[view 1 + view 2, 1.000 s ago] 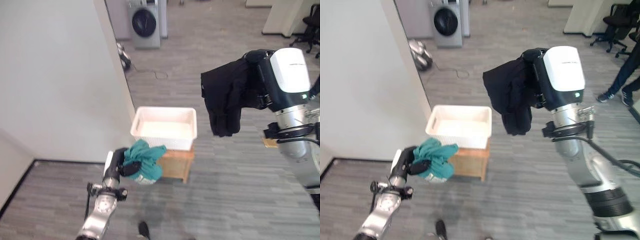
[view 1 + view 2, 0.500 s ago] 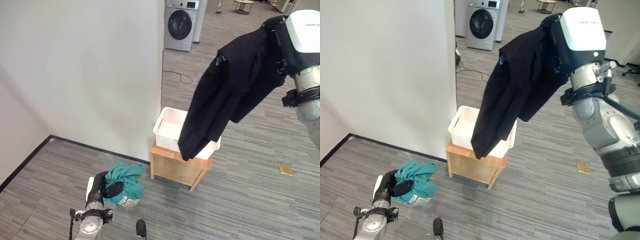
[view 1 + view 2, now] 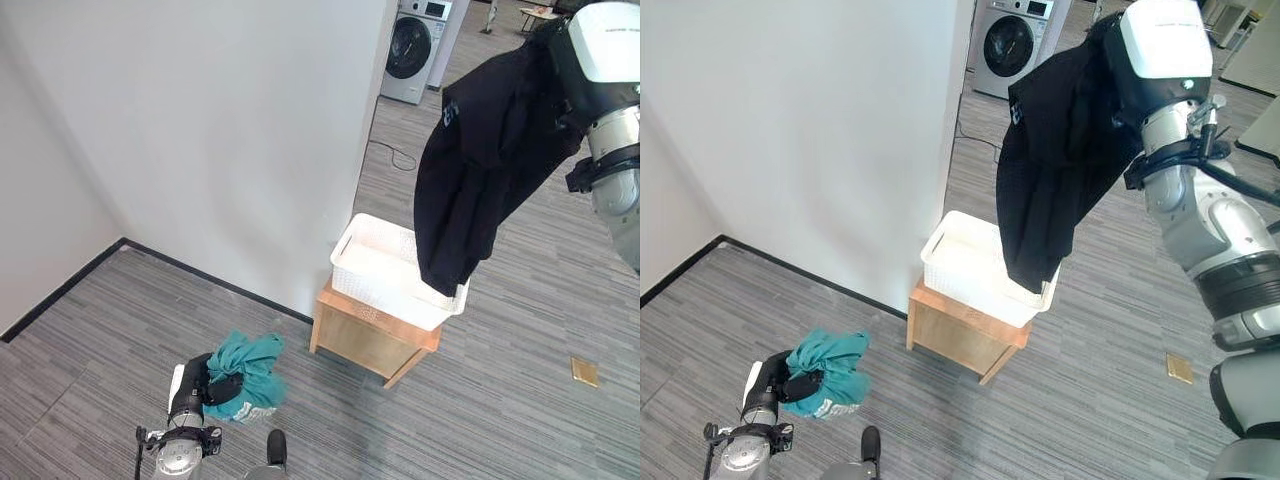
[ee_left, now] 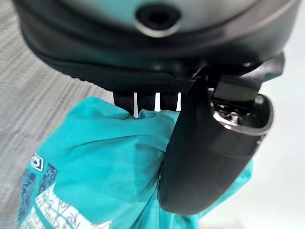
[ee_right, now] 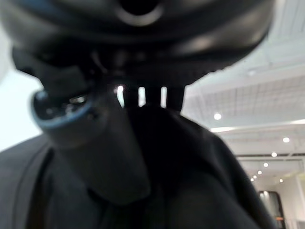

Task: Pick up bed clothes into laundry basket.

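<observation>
Count, this moment:

- Garments: 2. One black garment (image 3: 480, 170), one teal garment (image 3: 245, 368).
- Laundry baskets: 1, white laundry basket (image 3: 385, 272).
- Wooden stands: 1, wooden stand (image 3: 365, 338) under the basket.
- Washing machines: 1, washing machine (image 3: 415, 45).
- Floor plates: 1, brass floor plate (image 3: 584, 372).
- Hands: 2. left hand (image 3: 195, 385), right hand (image 3: 1155, 55); one garment each.

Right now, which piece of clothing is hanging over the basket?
The black garment, held up by the right hand, hangs over the white basket. The teal garment sits low in the left hand.
</observation>
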`<state>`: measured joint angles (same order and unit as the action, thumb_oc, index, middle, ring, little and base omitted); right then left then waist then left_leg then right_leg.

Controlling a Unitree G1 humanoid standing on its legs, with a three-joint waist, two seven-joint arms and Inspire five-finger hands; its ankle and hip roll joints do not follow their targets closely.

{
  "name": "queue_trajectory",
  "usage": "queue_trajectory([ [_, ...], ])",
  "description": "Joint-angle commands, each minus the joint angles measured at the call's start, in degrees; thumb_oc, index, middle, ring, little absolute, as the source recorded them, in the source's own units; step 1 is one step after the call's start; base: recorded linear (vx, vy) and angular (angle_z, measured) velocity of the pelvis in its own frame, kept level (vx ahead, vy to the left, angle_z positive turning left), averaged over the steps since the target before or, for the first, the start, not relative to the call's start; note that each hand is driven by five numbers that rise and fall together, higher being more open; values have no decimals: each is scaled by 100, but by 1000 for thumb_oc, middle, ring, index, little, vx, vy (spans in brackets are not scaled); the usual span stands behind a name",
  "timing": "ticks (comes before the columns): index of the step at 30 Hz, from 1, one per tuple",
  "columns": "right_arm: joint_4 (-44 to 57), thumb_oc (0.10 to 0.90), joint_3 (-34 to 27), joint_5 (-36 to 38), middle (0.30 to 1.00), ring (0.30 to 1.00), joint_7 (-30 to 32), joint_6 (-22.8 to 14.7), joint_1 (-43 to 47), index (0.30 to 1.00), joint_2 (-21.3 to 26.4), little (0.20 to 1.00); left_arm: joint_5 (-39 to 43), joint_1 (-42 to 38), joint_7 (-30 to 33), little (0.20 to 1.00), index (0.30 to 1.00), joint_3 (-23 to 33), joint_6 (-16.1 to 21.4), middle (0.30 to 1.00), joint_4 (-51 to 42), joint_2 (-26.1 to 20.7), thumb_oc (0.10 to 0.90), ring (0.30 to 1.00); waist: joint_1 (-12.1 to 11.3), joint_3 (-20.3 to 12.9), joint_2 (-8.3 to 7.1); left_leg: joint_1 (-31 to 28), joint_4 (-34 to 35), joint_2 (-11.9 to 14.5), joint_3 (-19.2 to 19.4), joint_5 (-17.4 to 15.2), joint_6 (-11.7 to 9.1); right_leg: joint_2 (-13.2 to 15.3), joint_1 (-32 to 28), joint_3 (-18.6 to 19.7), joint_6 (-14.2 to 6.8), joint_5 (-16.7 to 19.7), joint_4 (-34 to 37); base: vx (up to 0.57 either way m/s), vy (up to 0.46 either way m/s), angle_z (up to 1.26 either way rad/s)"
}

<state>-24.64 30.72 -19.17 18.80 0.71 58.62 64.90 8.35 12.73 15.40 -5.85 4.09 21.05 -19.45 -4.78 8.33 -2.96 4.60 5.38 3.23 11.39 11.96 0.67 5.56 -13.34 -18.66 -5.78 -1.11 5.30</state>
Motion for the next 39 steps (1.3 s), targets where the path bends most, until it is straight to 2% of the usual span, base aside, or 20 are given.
queue_trajectory([
  [1, -310, 400, -380, -40, 300, 300, 678, 239, 1058, 300, 598, 300, -168, -573, -19, 300, 300, -135, 525, 300, -442, -441, 400, 300, -140, -283, -221, -664, -38, 274, -13, -1120, -511, 286, 192, -141, -245, -551, -148, 60, 91, 26],
  [2, -415, 400, -447, -110, 300, 300, 636, 295, 946, 300, 611, 300, -169, -569, -56, 300, 300, -104, 486, 300, -487, -543, 400, 300, -138, -183, -191, -701, -38, 214, -18, -1234, -397, 455, 547, -60, -343, -542, -925, 80, 128, 22],
  [3, -489, 400, -453, -135, 300, 300, 578, 325, 939, 300, 617, 300, -184, -564, -58, 300, 300, -86, 483, 300, -520, -604, 400, 300, -112, -102, -163, -737, -38, 182, -23, -1273, -330, 556, 774, 25, -445, -458, -1367, 37, 109, 15],
  [4, -492, 400, -448, -134, 300, 300, 578, 324, 946, 300, 616, 300, -184, -565, -59, 300, 300, -84, 482, 300, -520, -604, 400, 300, -119, -104, -169, -733, -38, 172, -13, -1274, -324, 572, 803, 41, -451, -476, -1407, 14, 91, 2],
  [6, -736, 400, -466, -96, 300, 300, 540, 381, 959, 300, 530, 300, -194, -638, -30, 300, 300, -88, 506, 300, -492, -684, 400, 300, -11, 72, -52, -800, -38, 142, -50, -1352, -255, 702, 1342, 278, -574, -239, -2221, 63, 117, -3],
  [7, -857, 400, -438, -44, 300, 300, 518, 375, 1013, 300, 453, 300, -177, -698, -42, 300, 300, -115, 541, 300, -535, -705, 400, 300, 17, 142, 25, -801, -38, 153, -39, -1377, -276, 709, 1649, 357, -474, -303, -2086, 101, 82, -4],
  [8, -868, 400, -418, -41, 300, 300, 519, 371, 1032, 300, 450, 300, -176, -695, -43, 300, 300, -114, 541, 300, -534, -702, 400, 300, 16, 155, 30, -832, -38, 158, -35, -1406, -285, 706, 1628, 361, -474, -340, -2104, 191, -8, 2],
  [9, -847, 400, -450, 22, 300, 300, 546, 380, 978, 300, 417, 300, -154, -711, -86, 300, 300, -146, 575, 300, -595, -690, 400, 300, 101, 233, 54, -853, -38, 139, -108, -1416, -326, 562, 1671, 494, -349, -348, -1303, 204, -78, 5],
  [10, -759, 400, -569, 57, 300, 300, 571, 392, 869, 300, 408, 300, -123, -716, -133, 300, 300, -132, 586, 300, -606, -716, 400, 300, 169, 257, 47, -867, -38, 136, -156, -1434, -352, 445, 1731, 687, -331, -239, -793, 280, -106, 7],
  [12, -604, 400, -797, 72, 300, 300, 678, 385, 668, 300, 355, 300, -131, -776, -168, 300, 300, -141, 602, 300, -547, -750, 400, 300, 257, 303, 37, -888, -38, 158, -289, -1502, -408, 358, 1908, 1105, -441, 24, -132, 186, -115, 10],
  [13, -490, 400, -801, 57, 300, 300, 676, 366, 669, 300, 375, 300, -127, -798, -203, 300, 300, -147, 615, 300, -550, -780, 400, 300, 225, 310, -14, -872, -38, 153, -331, -1516, -426, 372, 1910, 1143, -446, 36, -30, 85, -142, 32],
  [15, -493, 400, -825, 105, 300, 300, 678, 318, 650, 300, 328, 300, -169, -858, -230, 300, 300, -207, 627, 300, -442, -746, 400, 300, 198, 315, -126, -838, -38, 184, -394, -1514, -478, 380, 1976, 1125, -435, 188, -30, 98, -187, 75],
  [17, -479, 400, -799, 207, 300, 300, 624, 289, 677, 300, 384, 300, -138, -884, -245, 300, 300, -246, 630, 300, -450, -673, 400, 300, 206, 263, -185, -780, -38, 240, -415, -1523, -508, 357, 1991, 1050, -405, 191, -30, 123, -180, 64],
  [22, -443, 400, -726, 308, 300, 300, 656, 187, 727, 300, 342, 300, -84, -775, -283, 300, 300, -370, 621, 300, -415, -474, 400, 300, 172, 188, -200, -700, -38, 421, -481, -1458, -607, 249, 1893, 856, -321, 90, -30, 99, -138, 32],
  [26, -484, 400, -706, 234, 300, 300, 695, 189, 609, 300, 357, 300, -38, -855, -235, 300, 300, -457, 568, 300, -270, -421, 400, 300, 117, 252, -189, -535, -38, 612, -604, -1345, -759, 125, 1855, 714, -242, -29, -30, 35, -155, 26],
  [31, -607, 400, -949, 478, 300, 300, 702, 217, 330, 300, 338, 300, 15, -997, -202, 300, 300, -464, 547, 300, -248, -508, 400, 300, 136, 430, -100, -305, -38, 698, -714, -1214, -848, 49, 1995, 675, -155, -71, -30, -24, -110, 28],
  [33, -474, 400, -1172, 457, 300, 300, 755, 232, 123, 300, 320, 300, 12, -986, -195, 300, 300, -431, 549, 300, -227, -487, 400, 300, 182, 484, 33, -183, -38, 747, -719, -1148, -912, 29, 2082, 645, -122, -108, -30, 11, -93, 18],
  [39, 251, 400, -1483, 275, 300, 300, 864, 231, -161, 300, 172, 300, 48, -1008, -127, 300, 300, -363, 528, 300, -121, -380, 400, 300, 272, 569, 250, -52, -38, 796, -658, -1068, -961, -9, 2198, 673, -83, -152, -30, -6, -52, -5],
])
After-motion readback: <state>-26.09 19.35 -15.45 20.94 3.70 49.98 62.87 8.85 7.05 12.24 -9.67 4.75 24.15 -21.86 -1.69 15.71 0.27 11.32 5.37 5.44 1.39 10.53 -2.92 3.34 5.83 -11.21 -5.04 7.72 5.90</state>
